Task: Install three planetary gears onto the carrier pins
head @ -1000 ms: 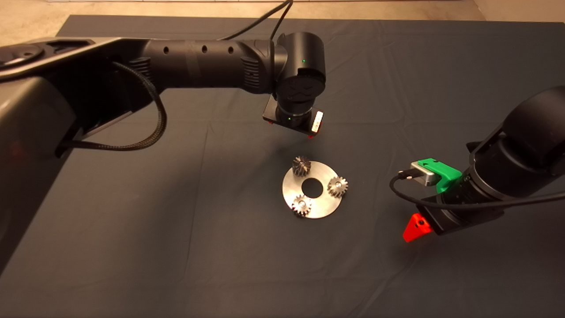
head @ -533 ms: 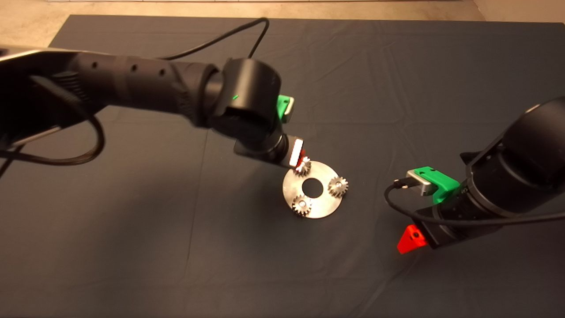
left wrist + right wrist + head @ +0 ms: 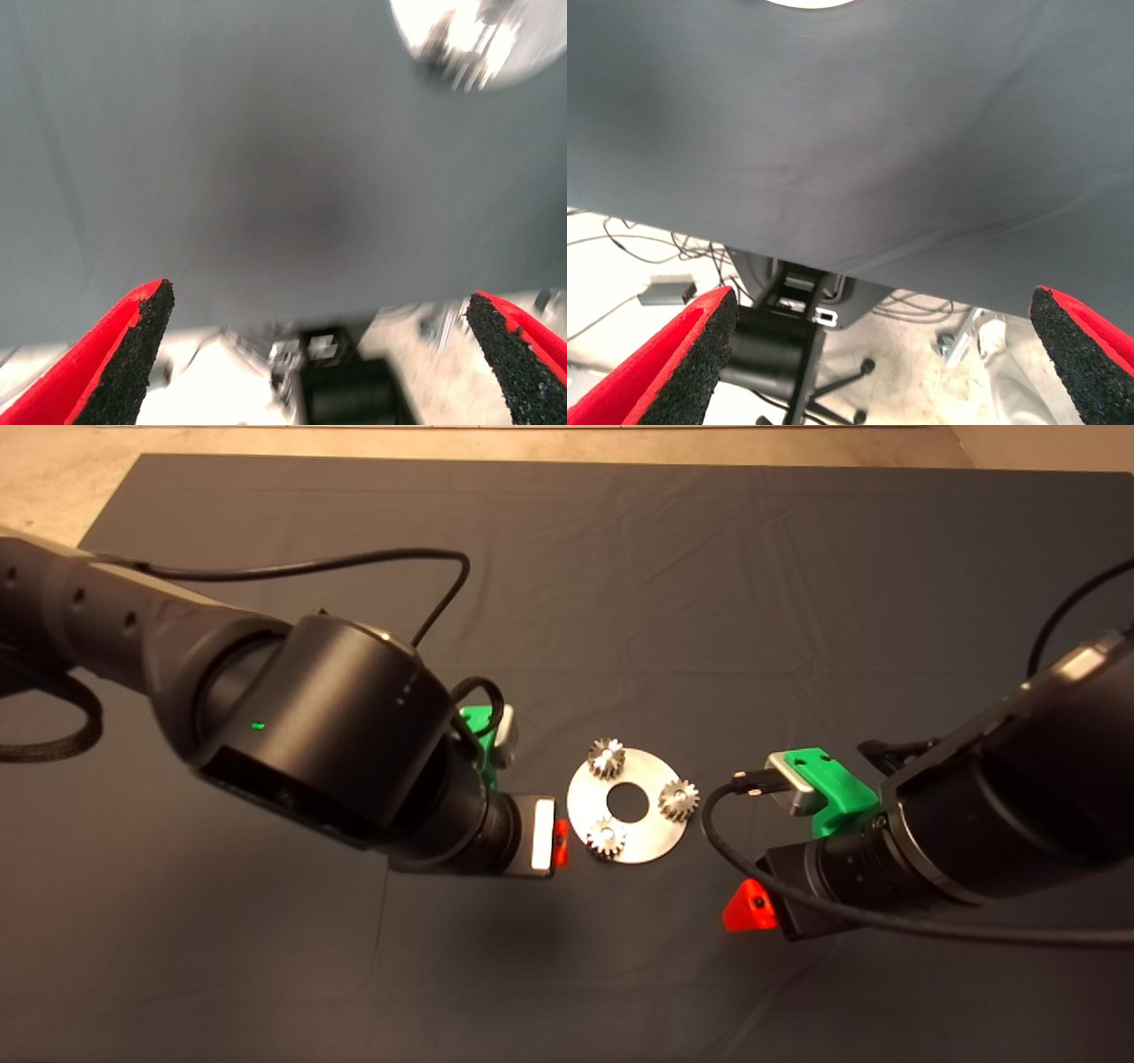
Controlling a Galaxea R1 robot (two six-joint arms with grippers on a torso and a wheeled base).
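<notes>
The flat round silver disc [image 3: 651,840] lies mid-mat. Three small planetary gears sit on it, one at the back [image 3: 607,758], one at the right [image 3: 678,800], one at the front left [image 3: 606,837]. Silver carrier pin tops show in their centre holes. My left gripper [image 3: 560,843] hangs just left of the disc, open and empty; its wrist view shows the blurred disc [image 3: 478,40] past the wide-apart fingers [image 3: 133,354]. My right gripper [image 3: 751,908] is at the disc's front right, open and empty [image 3: 886,354].
The dark mat [image 3: 266,974] covers the table, with its front edge in both wrist views. Beyond it, the floor shows cables and a chair base [image 3: 788,345]. The bulky left arm [image 3: 319,744] covers the mat left of the disc.
My left arm swung from behind the disc, past the back gear, down to the disc's left side. My right arm moved left, closer to the disc. The back gear now looks brighter and flatter.
</notes>
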